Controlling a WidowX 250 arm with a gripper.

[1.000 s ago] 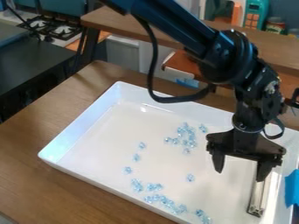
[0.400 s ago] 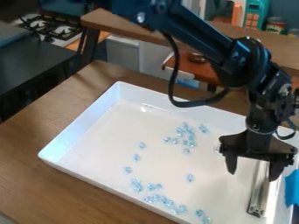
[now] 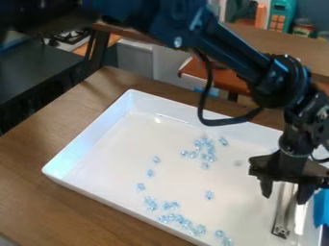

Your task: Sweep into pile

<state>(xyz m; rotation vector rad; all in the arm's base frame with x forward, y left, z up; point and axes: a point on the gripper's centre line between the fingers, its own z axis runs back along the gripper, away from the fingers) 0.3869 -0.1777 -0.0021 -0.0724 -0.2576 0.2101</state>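
A black gripper [image 3: 284, 190], jaws parted, hangs above the metal bar [image 3: 281, 217] inside the white tray [image 3: 90, 138], best centered squarely before closing.

One tray [image 3: 90, 142], one bar [image 3: 282, 217], one tool [image 3: 284, 200], dozen-plus beads [image 3: 209, 195]

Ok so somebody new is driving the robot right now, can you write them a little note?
Pincer: open, at the metal bar.
Bar: lying in the white tray, toward the picture's right.
Pale blue beads: many along the tray's near side, a loose bunch around the middle, a few strays.
Done: no single pile yet.
Left: probably grip the bar, then sweep the beads together.
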